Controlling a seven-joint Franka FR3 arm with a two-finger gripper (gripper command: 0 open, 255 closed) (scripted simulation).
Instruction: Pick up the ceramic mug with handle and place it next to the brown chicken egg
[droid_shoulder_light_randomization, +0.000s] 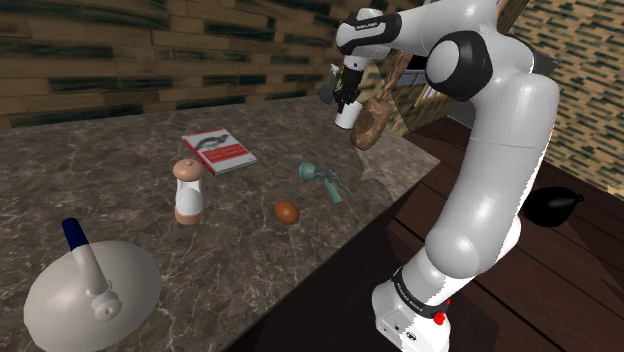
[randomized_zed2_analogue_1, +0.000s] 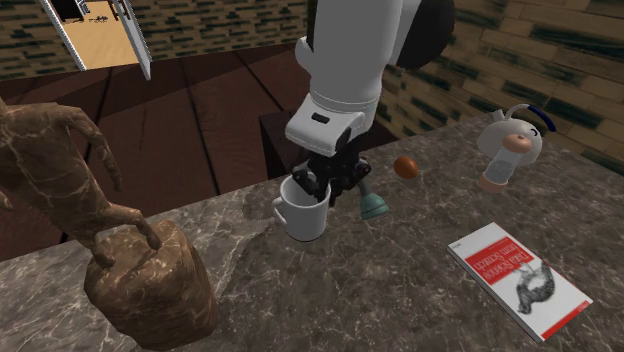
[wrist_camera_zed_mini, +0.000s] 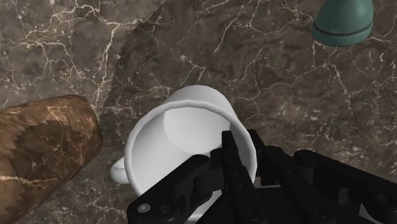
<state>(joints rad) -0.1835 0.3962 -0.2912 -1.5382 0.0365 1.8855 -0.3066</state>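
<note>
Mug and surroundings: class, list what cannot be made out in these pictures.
Mug, shoulder view: partly behind the gripper.
Book title: too small to read.
Carving, second exterior view: cut off by the left edge.
Black object on the floor, shoulder view: too dark to show surface detail.

Nothing legible. White lettering on red band of book (randomized_zed2_analogue_1: 520, 279) cover, too small to read. Dark marking (droid_shoulder_light_randomization: 362, 23) on arm's wrist link, likewise unreadable.

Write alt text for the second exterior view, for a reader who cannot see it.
A black gripper clasps the rim of a white mug over a dark marble counter. A brown egg lies further back, past a teal object; a brown sculpture and a book are nearer the camera.
</note>
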